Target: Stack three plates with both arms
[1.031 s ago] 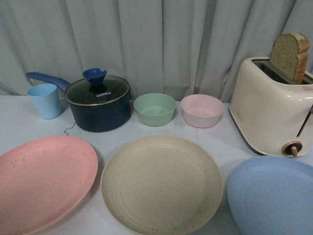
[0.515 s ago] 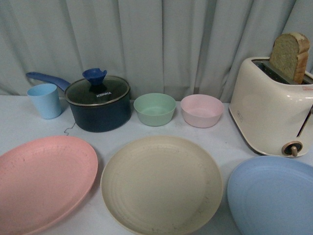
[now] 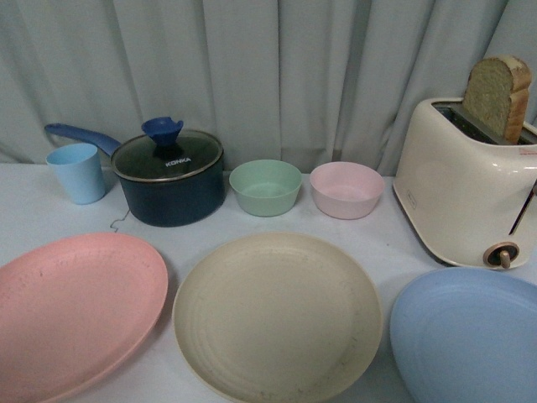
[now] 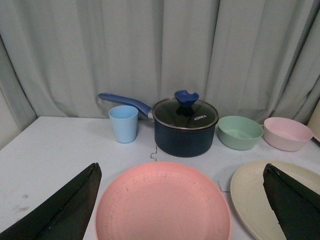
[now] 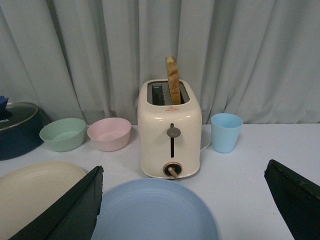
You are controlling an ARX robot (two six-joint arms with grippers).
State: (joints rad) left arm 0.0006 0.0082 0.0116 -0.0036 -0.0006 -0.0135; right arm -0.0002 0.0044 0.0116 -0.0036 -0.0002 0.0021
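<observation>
Pink plate (image 3: 75, 311), cream plate (image 3: 277, 315) and blue plate (image 3: 470, 336) lie unstacked side by side on the table (image 3: 394, 243).

Only the tips of the robot show. The left gripper (image 4: 180, 167) has two fingers (image 4: 62, 210), one on each side of it. They are very dark, almost black, with a hint of green. Each is shaped like a wedge, wide at the back and thin at the tip. They look dull and smooth. The right gripper (image 5: 184, 166) has the same kind of dark, pointed fingers (image 5: 295, 200).
</observation>
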